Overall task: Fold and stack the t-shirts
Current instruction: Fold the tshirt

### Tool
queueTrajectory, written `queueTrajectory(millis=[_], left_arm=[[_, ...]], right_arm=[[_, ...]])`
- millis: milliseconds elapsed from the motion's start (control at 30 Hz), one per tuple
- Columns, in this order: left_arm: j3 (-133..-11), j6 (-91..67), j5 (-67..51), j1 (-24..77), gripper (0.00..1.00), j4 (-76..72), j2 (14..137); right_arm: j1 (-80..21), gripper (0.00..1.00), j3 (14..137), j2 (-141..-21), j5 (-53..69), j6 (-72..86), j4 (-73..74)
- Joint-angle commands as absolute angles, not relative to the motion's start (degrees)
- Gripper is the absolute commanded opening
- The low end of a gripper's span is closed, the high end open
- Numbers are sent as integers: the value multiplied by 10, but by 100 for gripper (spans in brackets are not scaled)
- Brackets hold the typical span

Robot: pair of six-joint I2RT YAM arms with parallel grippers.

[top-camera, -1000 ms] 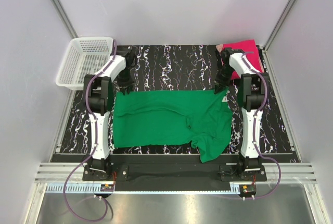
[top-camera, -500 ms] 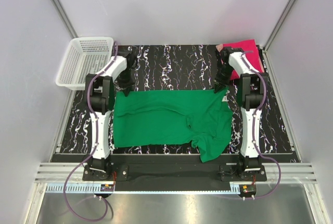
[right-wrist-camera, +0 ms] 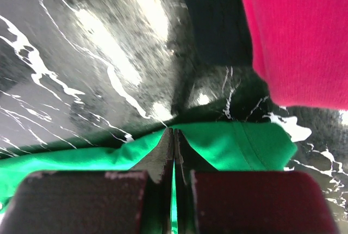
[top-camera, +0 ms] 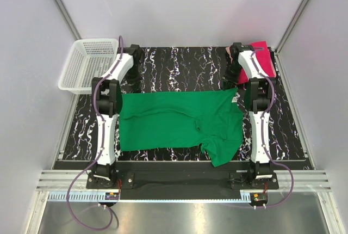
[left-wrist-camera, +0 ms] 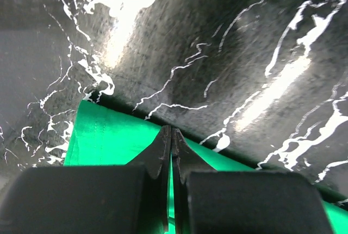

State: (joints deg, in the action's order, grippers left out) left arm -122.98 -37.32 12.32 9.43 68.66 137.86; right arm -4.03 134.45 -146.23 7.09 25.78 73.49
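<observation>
Spread green t-shirt (top-camera: 174,119), left tool (left-wrist-camera: 171,131), right tool (right-wrist-camera: 174,133), each pinching its far edge (corners, seemingly)

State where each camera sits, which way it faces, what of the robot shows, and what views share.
Top external: above and behind the robot, looking down on table, green t-shirt, pink t-shirt, basket; left arm and right arm whole.
Left wrist: on that wrist, looking along the left gripper, shut on the green t-shirt's far edge.
Right wrist: likewise, right gripper shut on that edge, pink t-shirt beyond.
Shared: green t-shirt in all; pink t-shirt in top and right wrist.
</observation>
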Motion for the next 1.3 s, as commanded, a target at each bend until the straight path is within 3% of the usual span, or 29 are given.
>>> queueTrajectory(millis=[0,233,367,400,433,467,500,700,1267], left_arm=[[-1281,-370,116,94,0,704,1388],[-1303,-364,105,95,0,717,1380],[-1219,-359,126,95,2,714,1313],[-1196,-360,127,96,7,710,1296],[-1173,-359,125,96,13,704,1258],[-1123,-358,121,96,17,687,1240],[-1101,-359,120,96,18,679,1224],[-1005,-352,134,98,23,644,1172],[-1019,-344,146,96,29,632,1225]], right_arm=[[-35,0,1392,-1479,66,265,761],[-34,0,1391,-1459,92,261,762],[-34,2,1348,-1400,92,245,752],[-34,23,1298,-1360,103,237,740],[-34,34,1267,-1334,113,236,702],[-34,36,1236,-1310,112,236,682],[-34,30,1178,-1266,107,238,662],[-33,31,1103,-1237,104,229,618],[-26,34,1179,-1356,74,226,648]])
